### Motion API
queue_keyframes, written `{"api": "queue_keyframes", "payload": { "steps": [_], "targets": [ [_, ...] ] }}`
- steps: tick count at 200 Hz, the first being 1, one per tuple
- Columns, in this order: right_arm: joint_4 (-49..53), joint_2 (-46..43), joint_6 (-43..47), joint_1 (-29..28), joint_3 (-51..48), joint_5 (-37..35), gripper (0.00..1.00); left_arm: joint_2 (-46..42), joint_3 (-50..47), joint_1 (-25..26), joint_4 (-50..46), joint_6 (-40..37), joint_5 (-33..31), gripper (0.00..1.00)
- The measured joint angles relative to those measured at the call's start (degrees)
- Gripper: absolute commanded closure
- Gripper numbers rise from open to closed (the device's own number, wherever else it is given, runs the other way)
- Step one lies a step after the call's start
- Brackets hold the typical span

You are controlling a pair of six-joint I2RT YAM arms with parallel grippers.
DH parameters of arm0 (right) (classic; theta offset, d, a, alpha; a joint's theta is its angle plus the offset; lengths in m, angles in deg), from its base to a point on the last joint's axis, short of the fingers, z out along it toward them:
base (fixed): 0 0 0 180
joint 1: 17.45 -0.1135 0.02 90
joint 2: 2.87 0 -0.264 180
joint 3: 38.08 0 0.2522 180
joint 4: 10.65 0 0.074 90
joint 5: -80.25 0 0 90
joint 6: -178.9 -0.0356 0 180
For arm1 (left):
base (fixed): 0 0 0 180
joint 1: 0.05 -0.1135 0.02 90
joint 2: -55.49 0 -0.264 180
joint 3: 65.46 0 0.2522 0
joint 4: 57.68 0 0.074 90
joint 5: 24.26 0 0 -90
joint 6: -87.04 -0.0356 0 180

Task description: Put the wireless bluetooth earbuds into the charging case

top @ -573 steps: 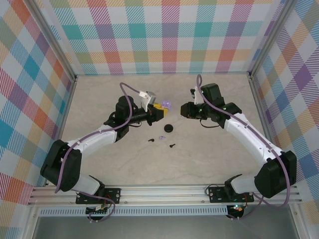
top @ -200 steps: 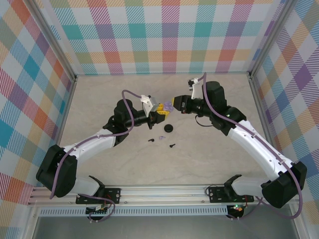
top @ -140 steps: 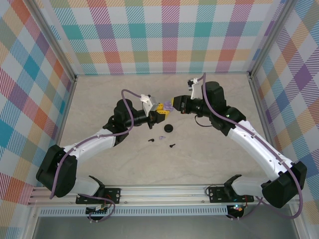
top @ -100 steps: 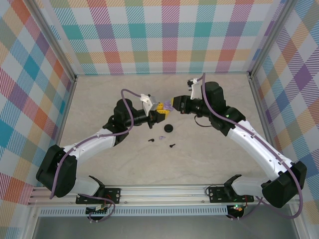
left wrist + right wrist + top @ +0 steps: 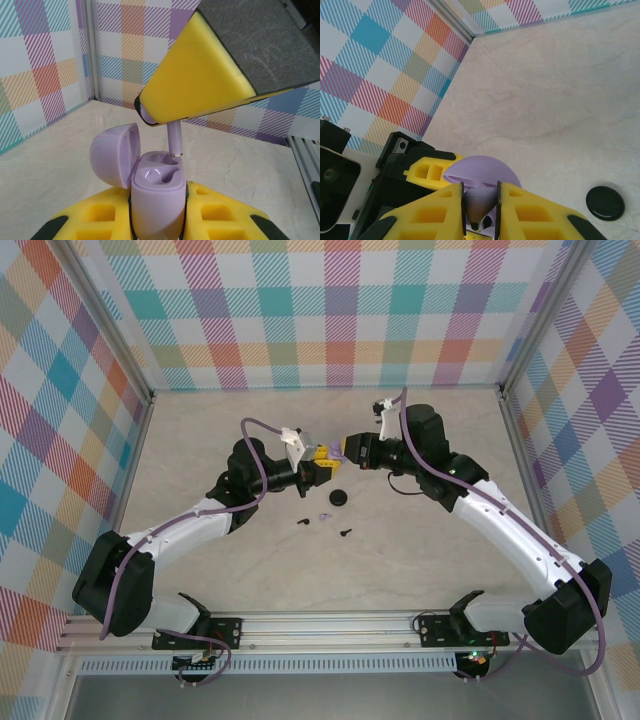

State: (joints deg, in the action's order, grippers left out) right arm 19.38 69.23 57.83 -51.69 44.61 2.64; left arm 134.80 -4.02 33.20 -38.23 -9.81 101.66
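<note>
**Plaid walls, pale bench, and a lilac earbud poised over its open case**

We start with the lilac earbud (image 5: 175,140). It is small, smooth and matte pale purple, with a rounded head and a short straight stem. It hangs stem-down, and its head is pinched between the yellow pads of the right claw (image 5: 480,200), which is closed narrow on it. We judge it is held this way so the stem can lead into the socket.

Just below sits the lilac case (image 5: 155,192), the same soft purple, with two glossy wells in its mouth. Its domed lid (image 5: 112,155) is swung back to the left, clear of the way in. The left claw (image 5: 157,220) is clamped tight on the case body and holds it roughly upright above the bench (image 5: 200,440). That gives the other arm a steady target. The stem tip is at the mouth of the right-hand well, but we cannot tell whether it touches.

From above, we see the two claws meet over the middle of the bench, a little toward the far side. Nearer to us, a round black case (image 5: 340,497) lies closed on the surface. Nearer again lie a black earbud (image 5: 303,521), a second lilac earbud (image 5: 326,514) and another black earbud (image 5: 345,532), apart from one another. We take these as waiting their turn. Bright plaid walls (image 5: 340,320) enclose the bench on three sides.
</note>
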Motion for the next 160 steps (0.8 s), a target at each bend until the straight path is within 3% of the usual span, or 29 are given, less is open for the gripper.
{"api": "queue_keyframes", "payload": {
  "steps": [160],
  "targets": [
    [-0.09,0.94,0.02,-0.26,0.0,-0.85,0.79,0.0,0.04,0.0,-0.15,1.31,0.17,0.95]
  ]
}}
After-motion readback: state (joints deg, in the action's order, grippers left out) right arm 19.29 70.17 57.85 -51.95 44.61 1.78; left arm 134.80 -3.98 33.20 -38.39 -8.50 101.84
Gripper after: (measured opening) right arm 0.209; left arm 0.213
